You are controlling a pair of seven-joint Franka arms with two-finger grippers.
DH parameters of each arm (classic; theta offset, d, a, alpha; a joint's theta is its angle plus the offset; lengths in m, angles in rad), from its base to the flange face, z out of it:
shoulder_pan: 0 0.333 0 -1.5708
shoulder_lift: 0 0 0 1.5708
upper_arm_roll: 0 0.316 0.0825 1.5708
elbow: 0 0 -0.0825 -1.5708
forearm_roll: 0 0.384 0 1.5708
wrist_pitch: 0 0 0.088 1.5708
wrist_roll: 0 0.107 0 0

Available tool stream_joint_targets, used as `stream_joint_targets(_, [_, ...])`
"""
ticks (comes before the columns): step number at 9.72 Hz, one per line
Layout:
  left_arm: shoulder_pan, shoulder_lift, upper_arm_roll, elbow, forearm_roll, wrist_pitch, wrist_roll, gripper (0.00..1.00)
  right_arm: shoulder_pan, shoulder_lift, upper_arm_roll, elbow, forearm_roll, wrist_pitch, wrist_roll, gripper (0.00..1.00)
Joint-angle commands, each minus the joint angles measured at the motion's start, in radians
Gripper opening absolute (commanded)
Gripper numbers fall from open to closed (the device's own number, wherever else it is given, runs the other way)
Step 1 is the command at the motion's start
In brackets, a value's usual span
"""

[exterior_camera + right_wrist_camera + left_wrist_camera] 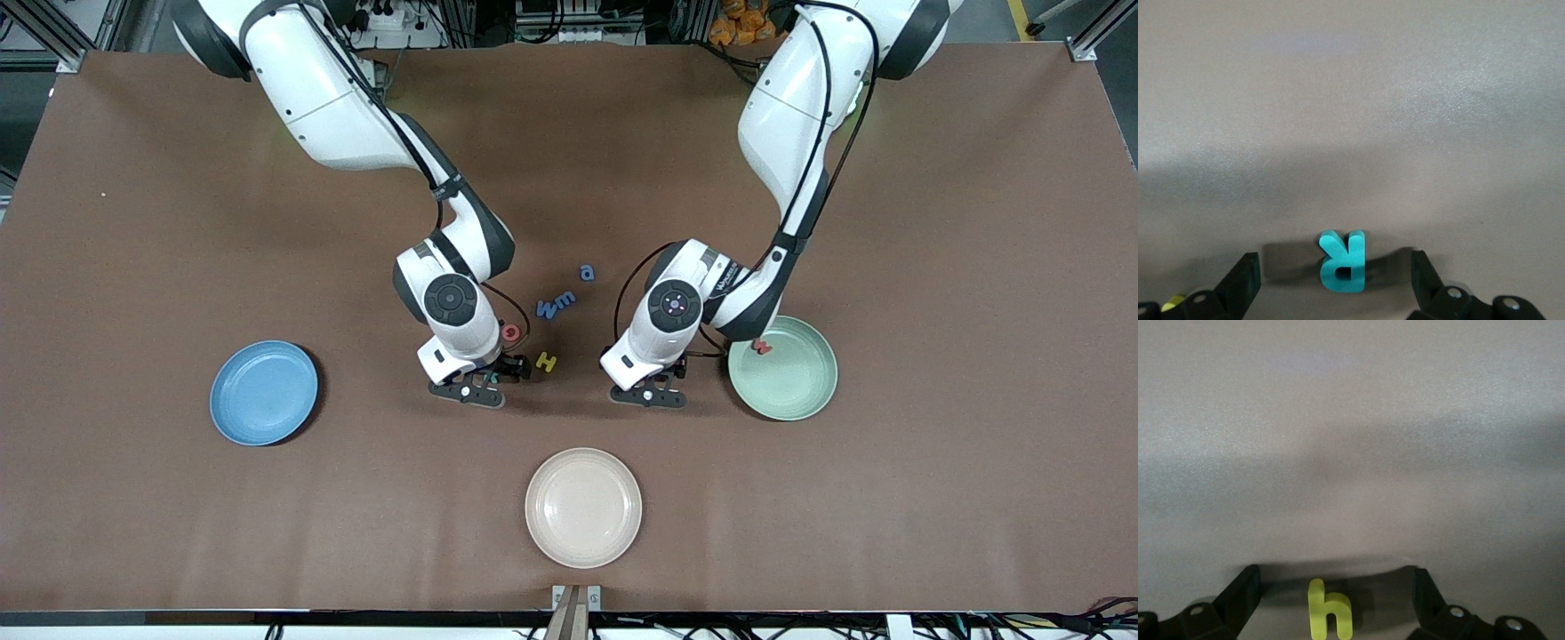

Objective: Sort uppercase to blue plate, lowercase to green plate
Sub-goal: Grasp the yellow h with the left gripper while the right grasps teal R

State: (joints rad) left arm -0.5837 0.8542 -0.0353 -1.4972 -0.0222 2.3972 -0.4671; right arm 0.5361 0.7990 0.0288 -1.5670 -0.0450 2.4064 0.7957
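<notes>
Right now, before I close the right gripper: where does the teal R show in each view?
Front view: the teal R is a sliver under the right gripper, beside the yellow H.
Right wrist view: it lies on the table between the open fingers, touching neither.
Left wrist view: not in it; the open left gripper straddles a yellow h.
Shared landmark: the right gripper, seen in the front and right wrist views.

A: Plates? 
B: Blue plate (263,392) at right arm's end of the table (933,222), green plate (787,373) at left arm's end, third plate (583,507) between them, nearest the camera.
A: Letters?
B: a (587,273), m (564,300), W (547,308), Q (511,333), H (546,362) clustered mid-table. R (1342,261) between right gripper (1335,277) fingers, h (1328,610) between left gripper (1335,600) fingers. One w (761,346) in green plate.
</notes>
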Motion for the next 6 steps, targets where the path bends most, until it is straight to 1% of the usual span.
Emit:
stream_joint_targets(1, [0.001, -0.010, 0.002, -0.018, 0.024, -0.022, -0.015, 1.00, -0.004, 0.000, 0.005, -0.005, 0.010, 0.011, -0.013, 1.00])
stream_joint_targets(2, [0.002, -0.017, 0.002, -0.018, 0.024, -0.048, -0.012, 0.94, -0.002, 0.005, 0.005, -0.005, 0.010, 0.013, -0.013, 1.00])
stream_joint_targets(3, [0.002, -0.018, 0.002, -0.018, 0.024, -0.070, -0.013, 0.79, -0.002, 0.005, 0.005, -0.005, 0.011, 0.013, -0.013, 1.00])
stream_joint_targets(4, [0.005, -0.018, 0.002, -0.018, 0.024, -0.087, -0.012, 0.72, -0.004, 0.006, 0.005, -0.005, 0.011, 0.013, -0.012, 1.00])
stream_joint_targets(5, [0.005, -0.020, 0.002, -0.018, 0.024, -0.093, -0.012, 0.61, -0.004, 0.006, 0.005, -0.004, 0.011, 0.014, -0.012, 1.00])
stream_joint_targets(6, [0.005, -0.023, 0.002, -0.015, 0.024, -0.107, -0.012, 0.60, -0.002, 0.006, 0.005, -0.004, 0.011, 0.013, -0.012, 1.00])
